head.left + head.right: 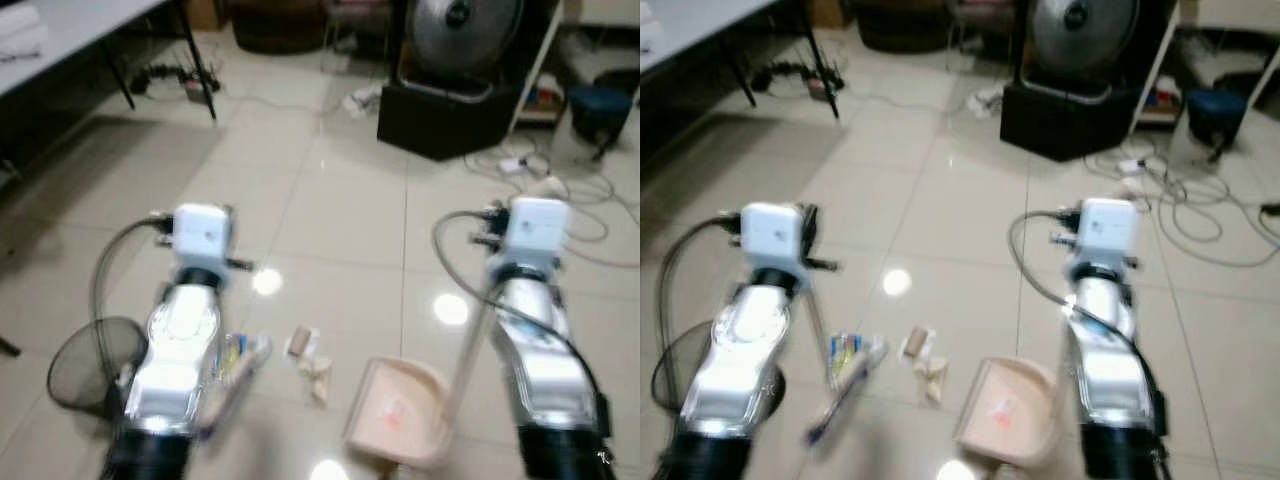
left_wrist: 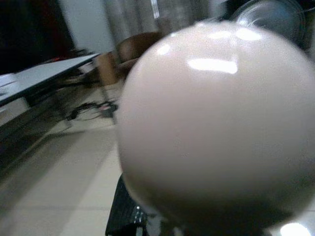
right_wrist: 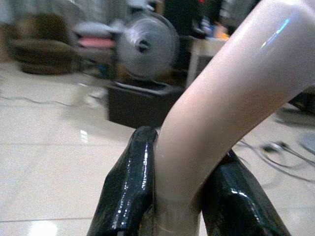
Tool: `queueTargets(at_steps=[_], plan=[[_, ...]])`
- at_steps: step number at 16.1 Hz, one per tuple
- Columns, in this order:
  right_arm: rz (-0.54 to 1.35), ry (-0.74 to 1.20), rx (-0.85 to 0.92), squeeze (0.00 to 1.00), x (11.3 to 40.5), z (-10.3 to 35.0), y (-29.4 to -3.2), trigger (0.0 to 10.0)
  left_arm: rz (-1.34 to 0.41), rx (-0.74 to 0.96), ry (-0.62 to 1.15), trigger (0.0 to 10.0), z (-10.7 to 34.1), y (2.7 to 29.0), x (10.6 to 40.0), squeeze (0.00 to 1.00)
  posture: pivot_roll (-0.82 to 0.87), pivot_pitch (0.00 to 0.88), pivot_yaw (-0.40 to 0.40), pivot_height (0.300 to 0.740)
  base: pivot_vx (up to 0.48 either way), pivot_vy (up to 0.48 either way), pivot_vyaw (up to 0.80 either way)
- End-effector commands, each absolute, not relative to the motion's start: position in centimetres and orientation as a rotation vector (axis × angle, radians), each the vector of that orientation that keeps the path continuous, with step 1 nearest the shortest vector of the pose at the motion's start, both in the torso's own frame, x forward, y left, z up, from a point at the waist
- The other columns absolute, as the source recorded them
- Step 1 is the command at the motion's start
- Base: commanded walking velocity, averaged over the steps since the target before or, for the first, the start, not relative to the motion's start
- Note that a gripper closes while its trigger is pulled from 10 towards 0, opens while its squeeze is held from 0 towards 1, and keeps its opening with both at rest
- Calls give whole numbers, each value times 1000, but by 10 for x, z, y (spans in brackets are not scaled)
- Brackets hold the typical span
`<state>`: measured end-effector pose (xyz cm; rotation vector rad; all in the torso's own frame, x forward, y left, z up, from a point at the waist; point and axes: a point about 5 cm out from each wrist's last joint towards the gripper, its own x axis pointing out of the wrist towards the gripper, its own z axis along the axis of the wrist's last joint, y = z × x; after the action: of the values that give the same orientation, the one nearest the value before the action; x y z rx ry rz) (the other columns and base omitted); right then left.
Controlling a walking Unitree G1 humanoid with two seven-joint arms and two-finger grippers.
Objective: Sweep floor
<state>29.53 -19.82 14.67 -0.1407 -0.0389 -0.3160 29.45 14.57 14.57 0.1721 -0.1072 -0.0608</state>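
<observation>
While the pink dustpan [image 1: 400,412] sits on the tiled floor [image 1: 340,210], crumpled scraps [image 1: 308,358] lie just left of it. Its handle [image 3: 231,98] is pinched by the right end effector [image 3: 182,196]. Left of the scraps is the broom head [image 1: 235,365]; the left end effector's [image 2: 129,216] grip cannot be told. No writing is legible.

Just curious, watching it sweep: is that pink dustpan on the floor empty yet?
Cannot tell for sure. The dustpan shows a faint reddish smudge inside; the scraps lie on the floor beside it.
</observation>
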Motion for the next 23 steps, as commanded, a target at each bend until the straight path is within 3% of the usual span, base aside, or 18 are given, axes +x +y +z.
queueTargets(at_steps=[1,13,17,23], plan=[[-301,-92,-145,0,297,157,-192,10000,-61,170,-133,10000,151,148,294,0,7,49,33,740,352,0,0],[-225,-115,-181,0,306,150,-179,10000,-7,202,-92,10000,139,160,277,0,15,185,26,740,339,0,0],[-179,-100,-205,0,307,134,-177,10000,3,206,-92,10000,128,161,266,0,20,240,18,740,0,0,0],[-116,-287,-257,0,313,136,-176,10000,75,193,-184,10000,123,166,260,0,25,320,31,740,0,0,0]])
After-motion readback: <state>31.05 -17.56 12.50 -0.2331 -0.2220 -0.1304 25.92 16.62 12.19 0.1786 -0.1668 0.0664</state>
